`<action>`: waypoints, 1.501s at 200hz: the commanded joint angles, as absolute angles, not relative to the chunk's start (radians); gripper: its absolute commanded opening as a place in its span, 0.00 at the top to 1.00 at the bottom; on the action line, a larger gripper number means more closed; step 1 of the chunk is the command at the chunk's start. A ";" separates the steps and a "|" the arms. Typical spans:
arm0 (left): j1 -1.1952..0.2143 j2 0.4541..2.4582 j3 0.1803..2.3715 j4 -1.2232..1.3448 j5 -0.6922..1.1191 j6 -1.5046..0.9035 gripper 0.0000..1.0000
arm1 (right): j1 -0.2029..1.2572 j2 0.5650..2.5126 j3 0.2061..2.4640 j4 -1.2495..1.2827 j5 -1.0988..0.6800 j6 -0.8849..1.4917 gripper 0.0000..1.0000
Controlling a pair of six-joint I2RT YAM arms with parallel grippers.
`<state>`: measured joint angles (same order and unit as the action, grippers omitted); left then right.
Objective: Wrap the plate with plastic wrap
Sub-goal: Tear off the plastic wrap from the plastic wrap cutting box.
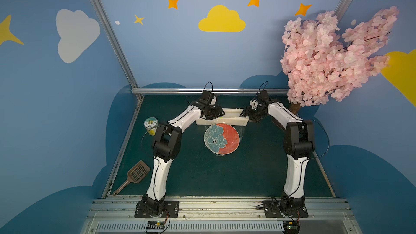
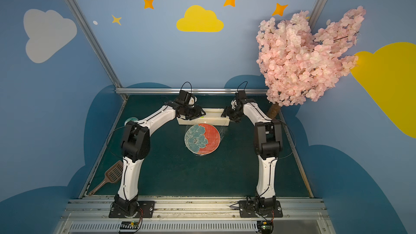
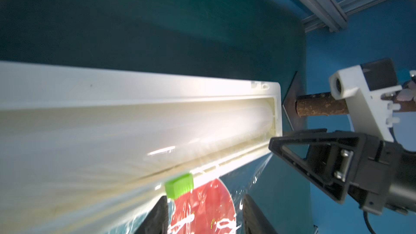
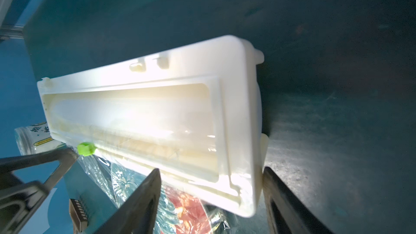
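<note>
The plate [image 1: 221, 139] [image 2: 202, 139], coral-red and teal with a flower, lies flat mid-table under wrinkled plastic wrap [image 3: 254, 176] [image 4: 126, 185] drawn from the cream dispenser box [image 1: 227, 120] [image 2: 213, 119] just behind it. My left gripper [image 1: 218, 114] [image 3: 204, 214] hovers open over the box's left part, its fingertips just short of the green slider [image 3: 179, 186] [image 4: 86, 148], with film and plate showing between them. My right gripper [image 1: 244, 114] [image 4: 211, 201] is open too, straddling the box's right end corner [image 4: 247, 194]; whether it touches the box I cannot tell.
A yellow-labelled jar [image 1: 151, 126] stands at the left edge beside my left arm. A brown slotted scoop [image 1: 135, 175] lies front left. A pink blossom tree [image 1: 333, 57] rises from its trunk [image 1: 295, 108] at the back right, close behind my right arm.
</note>
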<state>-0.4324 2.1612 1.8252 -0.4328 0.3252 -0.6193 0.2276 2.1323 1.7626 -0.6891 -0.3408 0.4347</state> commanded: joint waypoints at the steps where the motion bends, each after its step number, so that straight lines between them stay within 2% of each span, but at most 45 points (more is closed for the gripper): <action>1: -0.365 2.026 1.744 -0.451 0.324 -0.567 0.47 | 0.281 2.087 1.811 -0.787 -0.247 0.391 0.30; 20: -0.301 1.959 1.633 -0.452 0.285 -0.540 0.48 | 0.342 2.071 1.848 -0.834 -0.093 0.349 0.30; 49: -0.214 1.916 1.508 -0.401 0.284 -0.535 0.49 | 0.439 2.097 1.930 -0.860 0.030 0.324 0.30; 105: -0.182 1.985 1.539 -0.403 0.290 -0.500 0.47 | 0.580 2.238 2.166 -0.931 0.214 0.292 0.29; 173: -0.172 2.085 1.632 -0.424 0.307 -0.486 0.46 | 0.629 2.274 2.158 -0.768 0.147 0.251 0.28; 208: -0.158 2.091 1.631 -0.423 0.301 -0.490 0.47 | 0.646 2.335 2.221 -0.774 0.156 0.221 0.27; 241: -0.156 2.118 1.650 -0.441 0.299 -0.489 0.47 | 0.646 2.413 2.319 -0.846 0.209 0.179 0.27; 300: -0.155 2.153 1.677 -0.496 0.287 -0.480 0.51 | 0.646 2.415 2.299 -0.864 0.306 0.185 0.27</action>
